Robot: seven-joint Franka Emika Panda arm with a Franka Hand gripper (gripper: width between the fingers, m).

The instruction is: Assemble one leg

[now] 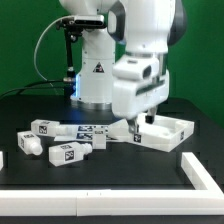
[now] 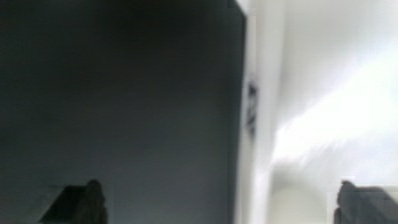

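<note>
Several white legs with black-and-white tags lie on the dark table at the exterior view's left, one (image 1: pixel 46 126) at the back, one (image 1: pixel 32 144) nearer the front and one (image 1: pixel 66 154) beside it. My gripper (image 1: pixel 141 124) hangs low at the near left corner of the large white square panel (image 1: pixel 176 131), apart from the legs. In the wrist view the gripper (image 2: pixel 222 205) is open: its two dark fingertips (image 2: pixel 80 203) stand wide apart with the white panel's edge between them. The blurred white panel (image 2: pixel 329 110) fills one side, the dark table the other.
More tagged white pieces (image 1: pixel 96 133) lie between the legs and the panel. A white raised strip (image 1: pixel 205 172) runs along the table's front and right. The robot's base (image 1: pixel 95 80) stands behind, with a cable at the back left.
</note>
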